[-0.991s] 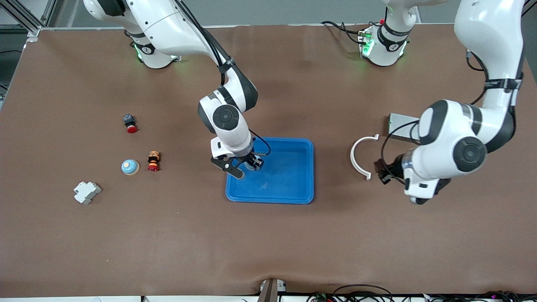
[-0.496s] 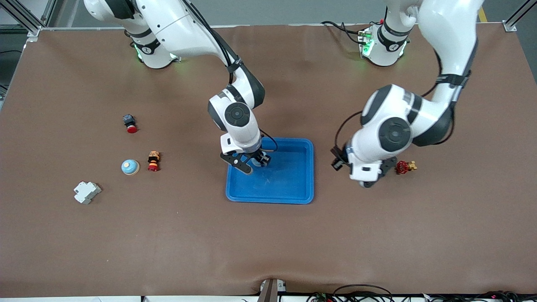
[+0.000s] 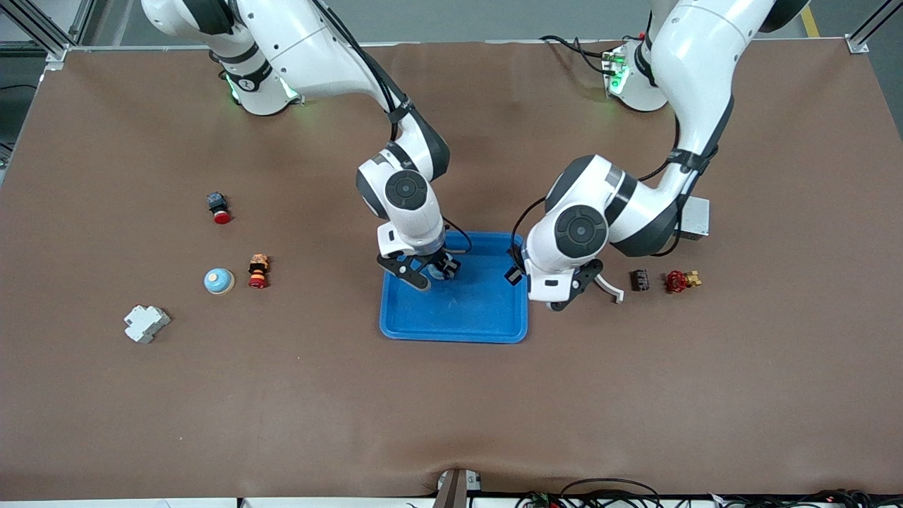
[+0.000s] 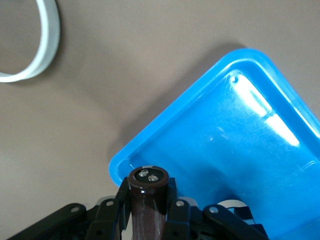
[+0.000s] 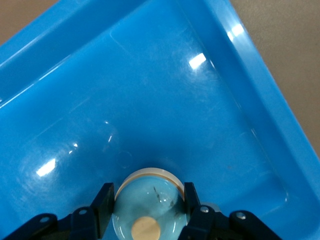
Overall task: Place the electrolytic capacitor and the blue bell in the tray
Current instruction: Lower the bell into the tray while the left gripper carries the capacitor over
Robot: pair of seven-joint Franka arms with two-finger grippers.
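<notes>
Front view: the left arm has swung in from its own end of the table to the middle of the frame. Its wrist now hangs over the rim of the tray (image 3: 455, 337) on the side toward the left arm's base. One second ago it was well clear of the tray, over the white curved strip (image 3: 608, 288).

The left wrist view shows the left end effector (image 4: 147, 212) clamped on the electrolytic capacitor (image 4: 146, 192), a dark brown cylinder. It is held above one rounded corner of the tray, at the rim rather than over the floor.

The right end effector (image 3: 428, 271) has edged further in over the tray. The right wrist view shows it clamped on the blue bell (image 5: 149, 200), low over the tray floor; contact cannot be confirmed.

Assessment: both task items have been brought to the tray and neither is released. The bell looks ready for release, while the capacitor probably needs to travel further inward first. A second blue dome (image 3: 219, 281) sits untouched on the table.
</notes>
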